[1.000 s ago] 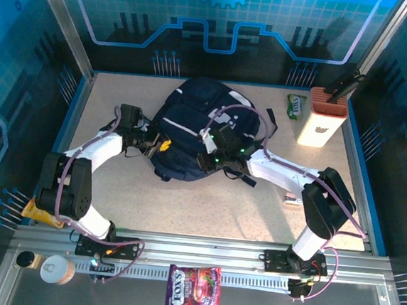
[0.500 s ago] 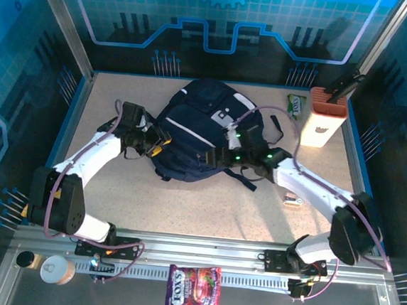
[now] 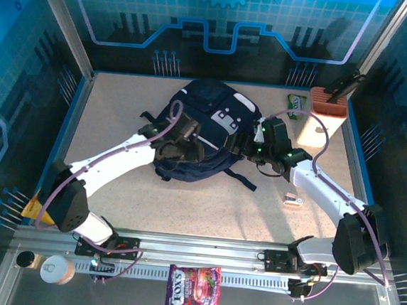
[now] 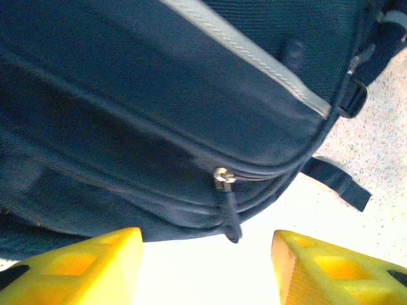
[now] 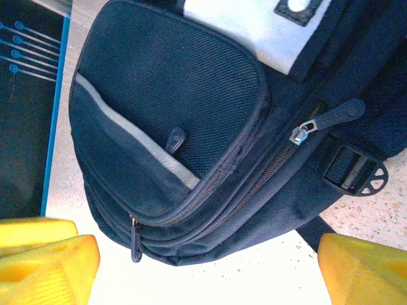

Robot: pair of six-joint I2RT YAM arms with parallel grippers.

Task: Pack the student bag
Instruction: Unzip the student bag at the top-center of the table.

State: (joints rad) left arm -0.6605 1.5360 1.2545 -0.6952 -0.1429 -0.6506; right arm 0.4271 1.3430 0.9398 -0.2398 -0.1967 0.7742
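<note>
Both claws, shut a second ago against the near side of the student bag (image 3: 202, 104), now stand apart with nothing in them. The left claw (image 3: 188, 145) has swung in from the bag's left edge and hangs over its near-left part. In the left wrist view its yellow fingers (image 4: 76, 267) are spread, and a zipper pull (image 4: 224, 190) lies ahead in line with the gap between them. The right claw (image 3: 251, 145) has moved from the bag's near edge to its right side, where its fingers (image 5: 48, 264) gape wider than the left's. They face the front pocket and a second pull (image 5: 304, 132). The bag itself has hardly shifted. It lies flat near the middle of the worktop (image 3: 185, 201), a little toward the far side, and as far as these views show, its zips are drawn closed. The release suggests the bag is now placed as wanted, and the work turns to opening it. Nothing looks packed yet, and loose items such as the small object (image 3: 293, 198) near the right arm are still out on the worktop. The left claw seems best placed to take its pull.
</note>
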